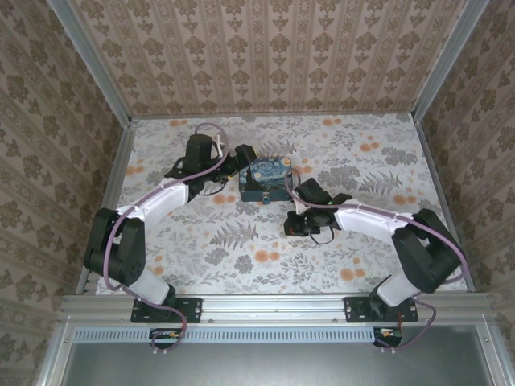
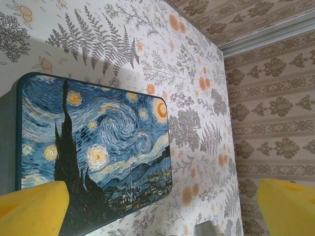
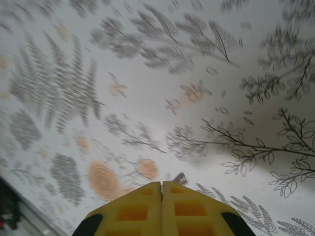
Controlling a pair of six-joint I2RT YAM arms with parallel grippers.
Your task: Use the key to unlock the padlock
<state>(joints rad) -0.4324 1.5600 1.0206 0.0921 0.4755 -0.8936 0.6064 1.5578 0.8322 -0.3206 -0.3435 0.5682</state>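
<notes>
Patterned wallpaper (image 1: 282, 48) walls in three sides of your floral counter (image 1: 362, 257), and the Starry-Night box (image 1: 265, 181) lies around the middle of it, a little toward the far edge. On the box's side facing the near edge you can see a tiny dark speck with a glint. I take that for the padlock (image 1: 265, 199), though it is too small to tell whether its shackle is closed.

Your left claw (image 2: 161, 183) is released, its yellow fingers (image 2: 32, 209) spread wide and grasping nothing. It hangs over the box's left end.

Your right claw (image 3: 161, 184) is clenched, pads pressed together, hovering low over bare counter just to the near-right of the box. A small dark sliver pokes out at its tips, and I read that as the key (image 3: 178, 178) pinched there.

My judgement is that you are early to midway. The key seems to be in hand, but it has not reached the padlock. You have yet to steady the box or lock, line up the key, insert it and turn it.
</notes>
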